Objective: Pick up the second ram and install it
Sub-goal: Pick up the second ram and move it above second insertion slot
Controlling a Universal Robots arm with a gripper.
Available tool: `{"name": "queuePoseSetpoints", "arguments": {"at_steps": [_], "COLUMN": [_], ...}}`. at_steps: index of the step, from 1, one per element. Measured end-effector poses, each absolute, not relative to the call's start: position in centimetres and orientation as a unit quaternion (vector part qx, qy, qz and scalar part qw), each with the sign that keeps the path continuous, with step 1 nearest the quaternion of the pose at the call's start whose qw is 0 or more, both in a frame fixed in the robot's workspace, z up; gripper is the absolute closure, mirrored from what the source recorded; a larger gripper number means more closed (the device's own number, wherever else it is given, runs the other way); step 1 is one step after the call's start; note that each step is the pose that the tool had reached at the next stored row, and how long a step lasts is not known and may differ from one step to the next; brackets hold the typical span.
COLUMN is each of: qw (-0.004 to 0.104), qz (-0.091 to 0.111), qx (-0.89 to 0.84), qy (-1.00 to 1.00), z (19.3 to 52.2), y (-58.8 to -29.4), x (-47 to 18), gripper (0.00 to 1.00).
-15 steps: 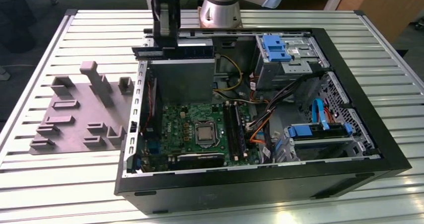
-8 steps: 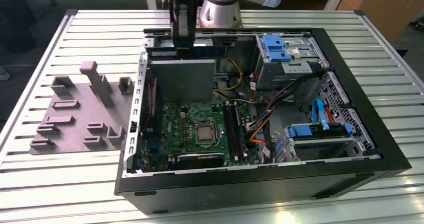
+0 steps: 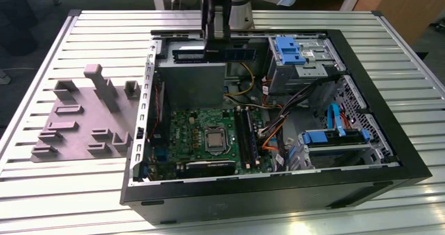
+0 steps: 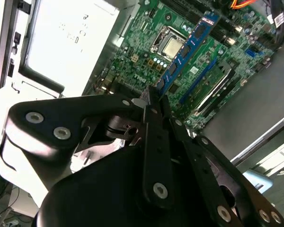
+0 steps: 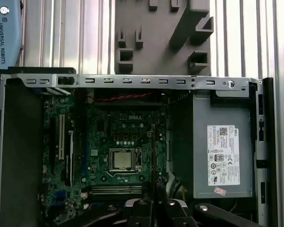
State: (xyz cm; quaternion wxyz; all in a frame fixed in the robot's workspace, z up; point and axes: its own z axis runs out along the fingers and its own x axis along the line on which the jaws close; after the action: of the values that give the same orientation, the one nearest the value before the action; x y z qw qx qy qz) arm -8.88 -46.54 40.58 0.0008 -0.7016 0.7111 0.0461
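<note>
A slatted table (image 3: 56, 203) carries an open computer case (image 3: 278, 190), with a grey tray (image 3: 76, 125) at the exterior view's left. At upper centre the gripper (image 3: 215, 41) is clamped on the second ram (image 3: 240, 53), held level over the motherboard, beside the power supply (image 3: 198, 84). A white printed label (image 5: 222, 155) is stuck to the supply.

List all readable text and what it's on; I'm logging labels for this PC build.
Power supply label: too small to read.
Motherboard: white maker's mark, not quoted.
Arm joint cap: maker's name, not quoted.
Second ram: print unreadable.
</note>
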Motion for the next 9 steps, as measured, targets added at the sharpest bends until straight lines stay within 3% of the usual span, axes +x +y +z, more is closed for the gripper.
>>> {"name": "queuePoseSetpoints", "arguments": {"at_steps": [9], "qw": [0.002], "qz": [0.045], "qx": [-0.702], "qy": [0.711], "z": [40.2], "y": [-46.5], "x": [-6.3], "gripper": [0.86]}}
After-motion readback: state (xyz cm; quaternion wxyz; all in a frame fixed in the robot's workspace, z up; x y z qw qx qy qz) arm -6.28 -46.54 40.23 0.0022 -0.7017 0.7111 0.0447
